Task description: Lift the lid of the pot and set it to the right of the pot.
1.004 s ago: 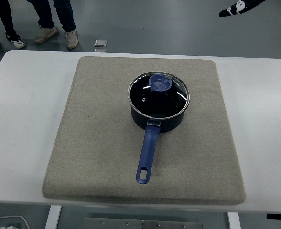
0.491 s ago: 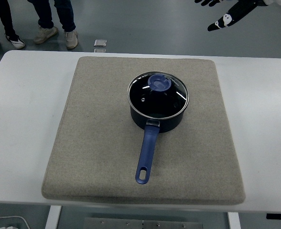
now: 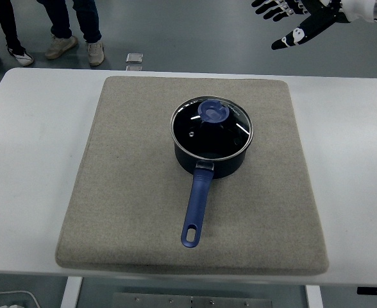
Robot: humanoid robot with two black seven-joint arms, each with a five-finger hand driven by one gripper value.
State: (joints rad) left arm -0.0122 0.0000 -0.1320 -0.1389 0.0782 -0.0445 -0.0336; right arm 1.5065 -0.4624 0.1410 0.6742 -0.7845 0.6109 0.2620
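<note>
Since a second ago the right hand (image 3: 291, 22) has come further into view at the top right corner, reaching leftward; only a black fingertip or two showed there before, and now the palm and splayed fingers (image 3: 265, 8) are visible. Its fingers are spread wide apart and hold nothing, and it hangs above the grey floor beyond the table's far edge, well apart from the pot. Nothing else has shifted.

On the white table (image 3: 28, 160) lies a square, coarse-woven beige mat (image 3: 124, 192) with rounded corners. A dark blue saucepan (image 3: 211, 163) stands near the mat's middle, its long, flat blue handle (image 3: 197, 205) (with a slot-shaped hanging hole at the end) pointing toward the near edge. The pot lid (image 3: 233, 135) sits closed on the pot: round, dark glass that catches small glints of light, ringed by a thin bright metal rim, with a round blue knob (image 3: 213, 111) toward its far side.

At the top left, the legs and shoes of two persons (image 3: 73, 29) stand on the floor, and a small grey object (image 3: 134, 59) lies on the floor nearby
</note>
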